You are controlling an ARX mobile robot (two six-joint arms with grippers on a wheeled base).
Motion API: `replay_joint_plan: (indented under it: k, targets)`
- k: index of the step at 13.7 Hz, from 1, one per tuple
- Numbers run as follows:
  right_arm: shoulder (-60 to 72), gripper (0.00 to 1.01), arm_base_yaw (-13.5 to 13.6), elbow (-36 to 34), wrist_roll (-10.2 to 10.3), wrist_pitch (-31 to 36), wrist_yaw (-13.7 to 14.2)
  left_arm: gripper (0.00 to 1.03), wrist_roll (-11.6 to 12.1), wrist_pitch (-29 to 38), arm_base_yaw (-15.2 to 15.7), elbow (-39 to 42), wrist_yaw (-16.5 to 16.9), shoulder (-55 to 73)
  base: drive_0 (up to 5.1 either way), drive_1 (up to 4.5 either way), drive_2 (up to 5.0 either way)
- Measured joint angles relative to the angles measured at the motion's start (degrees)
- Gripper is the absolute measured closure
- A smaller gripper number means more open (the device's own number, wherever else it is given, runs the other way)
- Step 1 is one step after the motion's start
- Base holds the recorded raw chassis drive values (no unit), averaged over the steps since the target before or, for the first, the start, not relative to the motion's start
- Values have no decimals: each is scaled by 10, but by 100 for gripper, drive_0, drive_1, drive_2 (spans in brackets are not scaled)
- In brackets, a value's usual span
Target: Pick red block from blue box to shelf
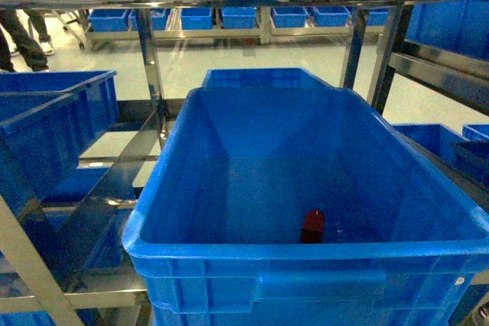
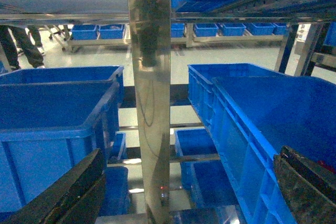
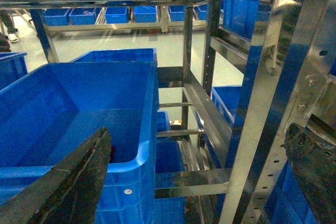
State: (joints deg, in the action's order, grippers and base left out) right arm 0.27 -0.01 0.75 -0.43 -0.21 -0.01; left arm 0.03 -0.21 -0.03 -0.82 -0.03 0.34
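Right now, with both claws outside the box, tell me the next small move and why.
Probably bring the right claw left over the blue box rim and down toward the red block. The block lies on the box floor near the front wall, right of centre. The right claw is open beside the box's right wall, by the shelf post, and so seems the nearer arm. Neither claw holds anything.

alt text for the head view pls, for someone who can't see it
A small red block sits on the floor of a deep blue box that fills most of the view, near its front wall. The box rests in a stainless-steel shelf, with more blue crates to the left and behind. No gripper shows in this view.
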Motion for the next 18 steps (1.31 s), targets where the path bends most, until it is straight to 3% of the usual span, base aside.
replay_joint_plan:
  k: [7, 9, 10, 12, 13, 15, 17, 18]
  targets:
    - [0, 3, 0, 0, 0, 0, 0, 5, 0, 0, 0, 0, 0, 0, 0, 0, 0]
    - [0, 3, 0, 0, 0, 0, 0, 28, 0, 0, 0, 0, 0, 0, 0, 0, 0]
    - [0, 3, 0, 0, 0, 0, 0, 25, 0, 0, 0, 0, 0, 0, 0, 0, 0]
    - [0, 3, 0, 0, 0, 0, 0, 49, 0, 0, 0, 0, 0, 0, 0, 0, 0]
    - [0, 3, 0, 0, 0, 0, 0, 45, 0, 0, 0, 0, 0, 0, 0, 0, 0]
    - [0, 3, 0, 0, 0, 0, 0, 49, 0, 0, 0, 0, 0, 0, 0, 0, 0]
    - [0, 3, 0, 0, 0, 0, 0, 42, 0, 0, 0, 0, 0, 0, 0, 0, 0]
    - [0, 3, 0, 0, 0, 0, 0, 47, 0, 0, 0, 0, 0, 0, 0, 0, 0]
